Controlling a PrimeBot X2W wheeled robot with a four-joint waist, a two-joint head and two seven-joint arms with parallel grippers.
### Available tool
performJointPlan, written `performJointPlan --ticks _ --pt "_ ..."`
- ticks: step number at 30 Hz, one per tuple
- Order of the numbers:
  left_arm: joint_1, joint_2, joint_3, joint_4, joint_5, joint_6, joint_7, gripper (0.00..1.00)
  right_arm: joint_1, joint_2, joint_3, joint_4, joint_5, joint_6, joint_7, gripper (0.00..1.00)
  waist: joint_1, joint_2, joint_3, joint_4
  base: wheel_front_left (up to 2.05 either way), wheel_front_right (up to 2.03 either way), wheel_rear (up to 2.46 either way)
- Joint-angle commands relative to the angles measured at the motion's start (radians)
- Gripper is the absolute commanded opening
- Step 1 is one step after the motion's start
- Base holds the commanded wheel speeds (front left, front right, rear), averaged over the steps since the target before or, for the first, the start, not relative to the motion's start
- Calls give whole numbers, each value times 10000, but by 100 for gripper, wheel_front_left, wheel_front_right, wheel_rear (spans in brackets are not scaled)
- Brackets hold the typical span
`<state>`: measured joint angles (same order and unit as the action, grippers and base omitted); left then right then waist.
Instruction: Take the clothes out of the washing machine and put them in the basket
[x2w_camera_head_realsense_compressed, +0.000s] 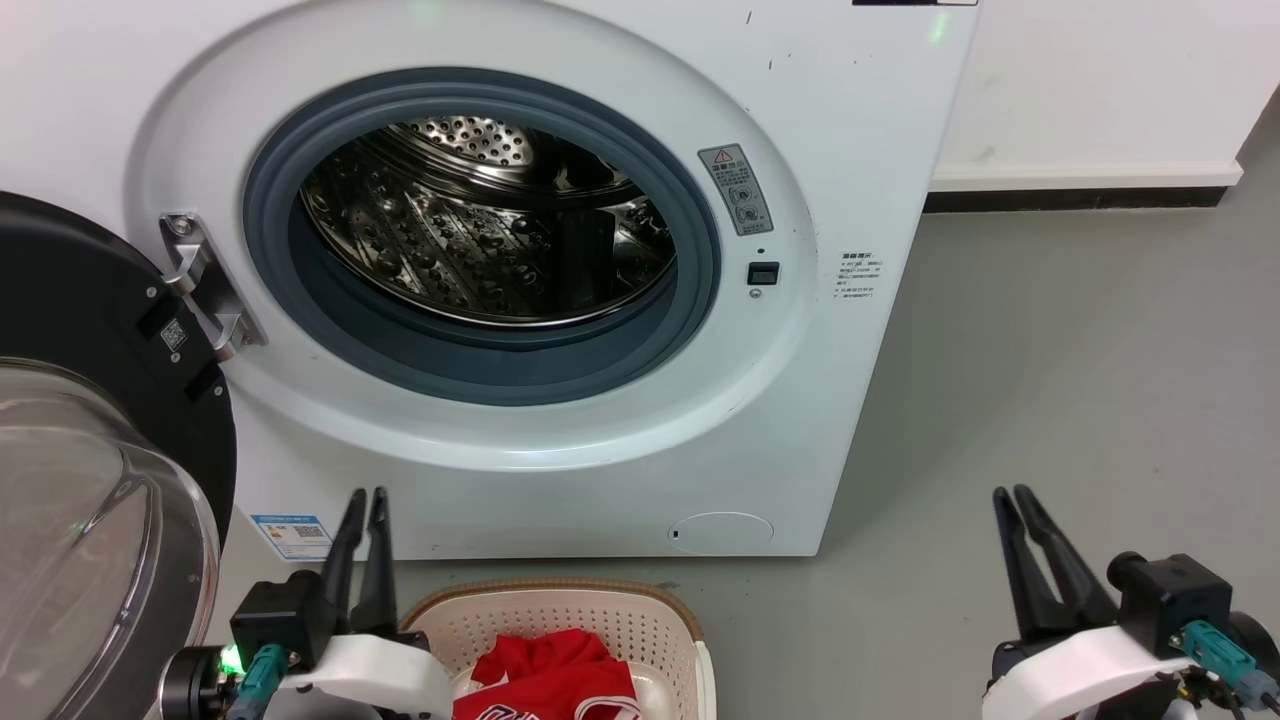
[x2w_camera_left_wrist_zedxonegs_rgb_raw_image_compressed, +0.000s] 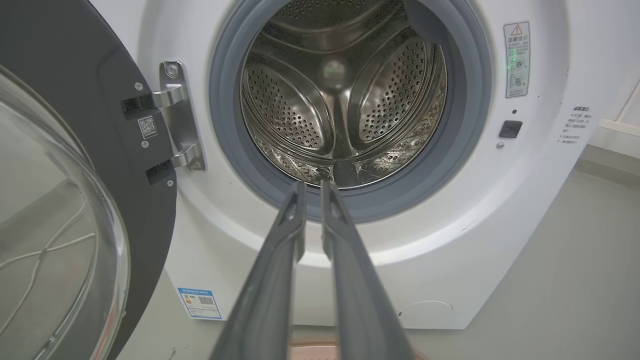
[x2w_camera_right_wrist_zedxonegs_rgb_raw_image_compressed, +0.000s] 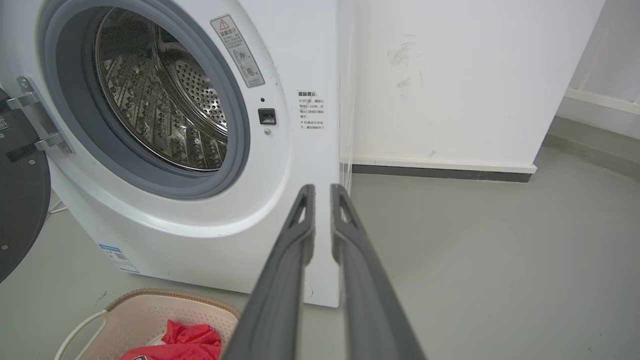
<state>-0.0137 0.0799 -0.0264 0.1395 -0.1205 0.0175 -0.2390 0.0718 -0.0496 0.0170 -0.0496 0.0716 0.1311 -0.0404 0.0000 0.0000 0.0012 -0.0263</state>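
The clothes (x2w_camera_head_realsense_compressed: 555, 675) lie in the basket (x2w_camera_head_realsense_compressed: 640, 597) before the washing machine (x2w_camera_head_realsense_compressed: 850, 120) — door (x2w_camera_head_realsense_compressed: 60, 300) swung left, floor (x2w_camera_head_realsense_compressed: 1050, 380) open rightward. Left gripper (x2w_camera_head_realsense_compressed: 366, 497) and right gripper (x2w_camera_head_realsense_compressed: 1010, 493): fingers nearly together, holding nothing. Warning sticker (x2w_camera_head_realsense_compressed: 735, 188) too small to read.

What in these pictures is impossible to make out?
- Head view: the clothes and the basket are cut by the bottom edge, so the garment count is unclear.
- Head view: the lowest front part of the drum hides behind the grey ring.
- Head view: print on the warning sticker is too small to read.
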Motion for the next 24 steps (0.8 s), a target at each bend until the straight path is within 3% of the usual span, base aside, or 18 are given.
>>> performJointPlan --ticks 1,24 --pt "-131 2 88 8 -240 -30 102 0 6 0 36 -91 260 0 -32 0 0 0 1 3 0 0 0" --pt "-369 -82 449 267 -4550 -459 1088 0 -581 -274 -42 802 5019 -1 178 0 0 0 4 51 0 0 0"
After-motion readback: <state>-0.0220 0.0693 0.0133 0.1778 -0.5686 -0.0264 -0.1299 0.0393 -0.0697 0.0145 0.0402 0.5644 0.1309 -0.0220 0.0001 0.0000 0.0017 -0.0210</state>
